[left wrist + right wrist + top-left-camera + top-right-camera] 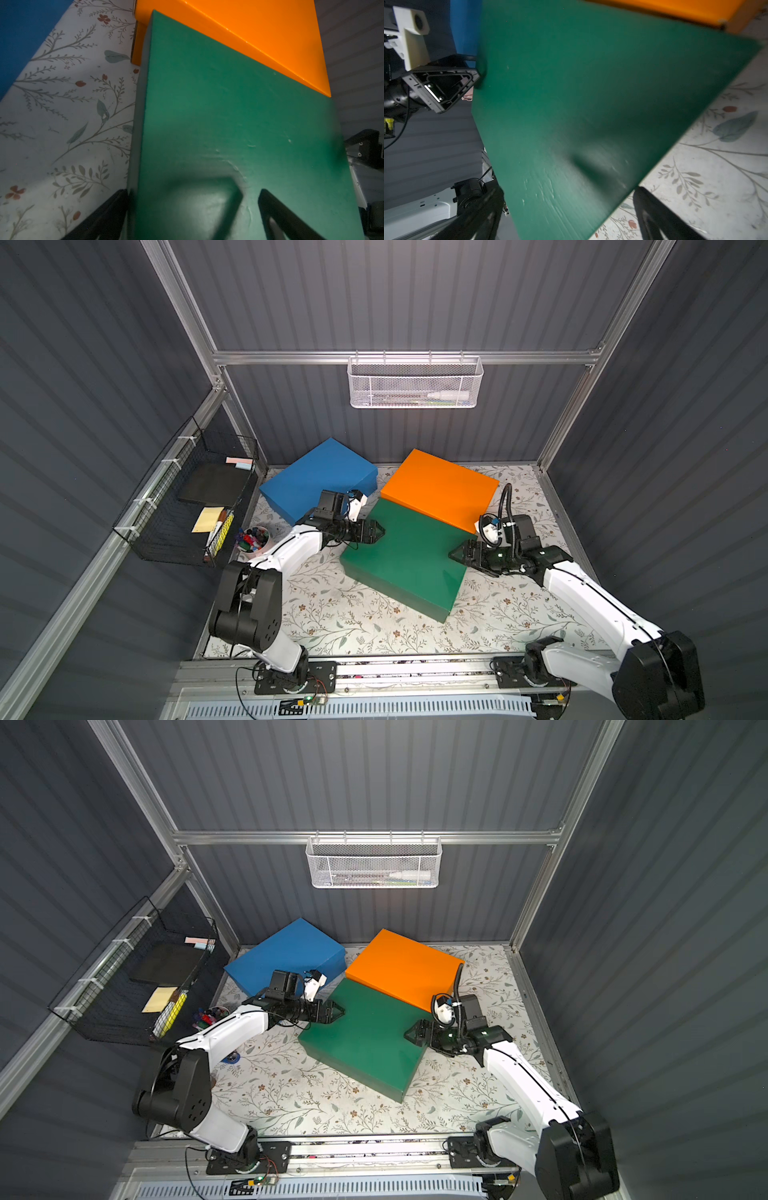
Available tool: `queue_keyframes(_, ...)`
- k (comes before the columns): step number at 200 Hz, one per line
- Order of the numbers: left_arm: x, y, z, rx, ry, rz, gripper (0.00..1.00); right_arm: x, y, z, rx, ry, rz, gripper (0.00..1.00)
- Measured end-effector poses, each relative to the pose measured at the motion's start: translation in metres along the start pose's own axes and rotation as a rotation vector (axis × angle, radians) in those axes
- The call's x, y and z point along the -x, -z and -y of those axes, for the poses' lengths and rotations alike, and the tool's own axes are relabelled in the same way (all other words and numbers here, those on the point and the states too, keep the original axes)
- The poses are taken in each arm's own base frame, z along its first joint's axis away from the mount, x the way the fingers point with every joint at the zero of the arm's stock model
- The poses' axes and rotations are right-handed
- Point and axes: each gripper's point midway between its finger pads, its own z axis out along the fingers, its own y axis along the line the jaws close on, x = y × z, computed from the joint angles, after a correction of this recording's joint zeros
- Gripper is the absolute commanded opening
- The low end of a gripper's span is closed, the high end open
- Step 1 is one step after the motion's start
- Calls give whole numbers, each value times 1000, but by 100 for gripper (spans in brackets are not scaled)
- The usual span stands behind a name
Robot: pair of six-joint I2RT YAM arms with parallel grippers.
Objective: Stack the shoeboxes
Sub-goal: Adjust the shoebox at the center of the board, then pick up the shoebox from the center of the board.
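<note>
Approach step: left gripper [376, 531] and right gripper [455, 552], jaws spread wide, flank the green shoebox [409, 562] (mid-table, against the orange shoebox [440, 487]); next likely needs an even, level two-armed lift

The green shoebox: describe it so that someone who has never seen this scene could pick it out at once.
On the floral tabletop lie three plain boxes. The green shoebox is the one nearest the arms' bases, between the left gripper and the right gripper. Unlike the blue box and orange box by the back wall, it is dark green.
</note>
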Motion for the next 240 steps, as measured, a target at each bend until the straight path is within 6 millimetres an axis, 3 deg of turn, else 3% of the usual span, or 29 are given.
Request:
queue_keyframes(50,-27,17,27,-52,33,-40,100,1,8,20,-124,-15,35,99)
queue_keyframes(78,-25,31,38,-67,30,-20,100,3,19,27,-182,-3,64,99)
queue_keyframes(101,-26,31,38,-62,35,-22,100,0,28,29,-208,-3,79,99)
queue_keyframes(134,-35,18,29,-50,61,-70,100,-5,38,27,-198,-3,110,99)
queue_keyframes(185,-44,5,25,-70,118,-103,100,-35,17,45,-160,-70,47,99)
queue_keyframes(240,-55,-6,29,-149,158,-114,100,-34,-4,36,-73,-98,-20,99)
